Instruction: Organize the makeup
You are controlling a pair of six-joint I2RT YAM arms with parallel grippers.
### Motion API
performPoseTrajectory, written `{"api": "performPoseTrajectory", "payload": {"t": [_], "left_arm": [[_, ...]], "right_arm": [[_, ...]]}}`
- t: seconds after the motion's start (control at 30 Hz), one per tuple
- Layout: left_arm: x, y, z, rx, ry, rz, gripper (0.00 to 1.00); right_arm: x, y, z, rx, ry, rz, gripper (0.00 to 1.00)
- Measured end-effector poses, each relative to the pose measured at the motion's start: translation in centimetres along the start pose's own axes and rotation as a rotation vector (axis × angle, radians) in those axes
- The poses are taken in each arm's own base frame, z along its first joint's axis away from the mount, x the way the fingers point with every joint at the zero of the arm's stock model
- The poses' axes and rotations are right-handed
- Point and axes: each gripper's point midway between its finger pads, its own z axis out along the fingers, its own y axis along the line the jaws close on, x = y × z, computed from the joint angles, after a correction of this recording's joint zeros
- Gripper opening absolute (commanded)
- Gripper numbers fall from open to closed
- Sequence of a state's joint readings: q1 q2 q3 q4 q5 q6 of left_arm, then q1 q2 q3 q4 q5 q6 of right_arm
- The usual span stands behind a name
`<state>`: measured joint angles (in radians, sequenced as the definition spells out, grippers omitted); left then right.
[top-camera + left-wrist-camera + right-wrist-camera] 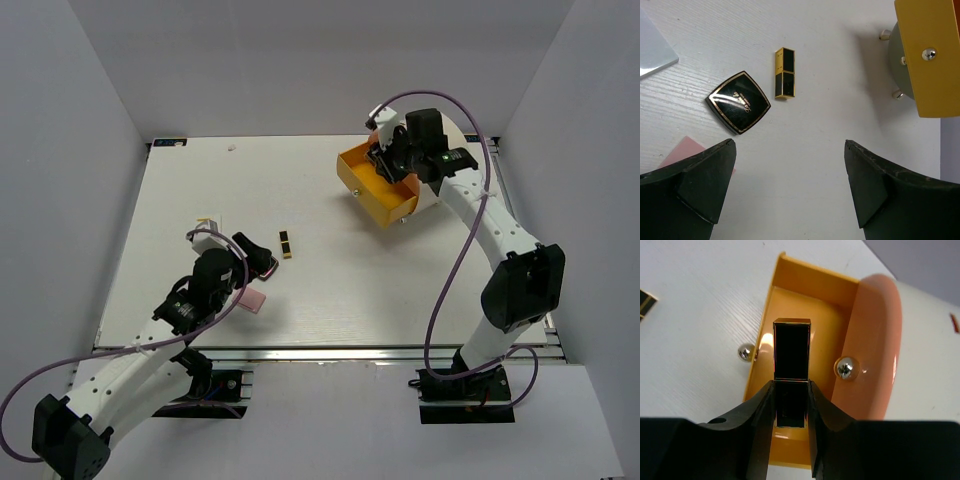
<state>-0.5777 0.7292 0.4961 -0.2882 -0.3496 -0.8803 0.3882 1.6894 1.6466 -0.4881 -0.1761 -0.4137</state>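
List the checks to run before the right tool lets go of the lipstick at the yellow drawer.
1. Grip: right tool shut on lipstick tube: ok.
2. Aim: tube lined up inside the walls of the open yellow drawer: ok.
3. Tube's height above the drawer floor: cannot tell.
4. Drawer floor free under the tube: cannot tell, the tool hides the near part.
5. Other arm: left tool open, holding nothing: ok.
6. Leftovers: second lipstick and compact lying apart, untouched: ok.
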Motion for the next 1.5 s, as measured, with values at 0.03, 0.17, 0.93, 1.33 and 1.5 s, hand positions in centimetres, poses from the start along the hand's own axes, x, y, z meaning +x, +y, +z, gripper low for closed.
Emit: {"api": "performPoseTrajectory", "payload": {"t": [0.03,0.17,0.93,1.33,1.5], "left_arm": [[0.0,0.0,0.1,0.000,0.002,0.001,0.98],[0.2,-0.2,0.3,0.005,0.010,0.009,0.98],[0.8,-0.4,0.7,0.015,0.034,0.025,0.98],[1.2,-2.2,2.8,0.006,0.108,0.117,0.97],[1.0,-3.2,4.0,-0.003,0.132,0.169,0.97]], "right_arm": [[0.5,-0.2,0.1,0.010,0.013,0.003,0.14],[2.5,-0.2,0.6,0.027,0.068,0.007,0.33],[0.5,3.0,-1.3,-0.151,-0.037,-0.040,0.41],[1.2,10.7,-9.4,-0.343,-0.292,-0.076,0.32],[5.2,12.8,-9.8,-0.361,-0.270,-0.045,0.41]]}}
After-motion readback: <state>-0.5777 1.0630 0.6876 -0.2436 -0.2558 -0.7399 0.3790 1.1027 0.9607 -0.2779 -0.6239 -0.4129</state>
